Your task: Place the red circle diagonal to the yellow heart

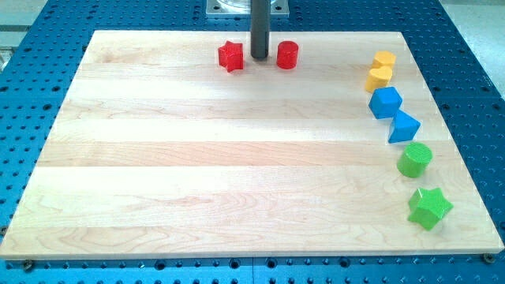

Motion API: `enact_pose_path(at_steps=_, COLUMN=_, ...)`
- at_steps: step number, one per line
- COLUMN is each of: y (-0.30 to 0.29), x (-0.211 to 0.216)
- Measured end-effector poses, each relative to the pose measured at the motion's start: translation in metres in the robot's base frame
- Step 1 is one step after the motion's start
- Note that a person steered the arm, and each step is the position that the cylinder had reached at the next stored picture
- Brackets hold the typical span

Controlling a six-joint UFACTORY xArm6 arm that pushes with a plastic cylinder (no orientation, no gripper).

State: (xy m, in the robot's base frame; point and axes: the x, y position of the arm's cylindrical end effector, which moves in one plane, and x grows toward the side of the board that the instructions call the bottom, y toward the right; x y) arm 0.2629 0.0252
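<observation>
Judging from the layout, the task is barely begun: the red circle (287, 55) is seen near the board's top edge, just to the view's right of the tip (259, 56), with the red star (230, 56) just to the tip's left, while the yellow heart (379, 78) lies well apart at the view's right, touching the yellow block (384, 61) above it. A long push toward the heart is left. No pincer is fitted, so no state can be told, and no writing or brand can be read.
</observation>
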Motion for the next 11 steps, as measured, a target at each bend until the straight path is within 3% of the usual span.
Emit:
enact_pose_path(at_steps=1, y=0.004, x=0.003)
enact_pose_path(at_steps=2, y=0.05, x=0.002)
enact_pose_path(at_steps=3, y=0.029, x=-0.001)
enact_pose_path(at_steps=6, y=0.088, x=0.007)
enact_pose_path(at_steps=8, y=0.09, x=0.018)
enact_pose_path(at_steps=11, y=0.145, x=-0.013)
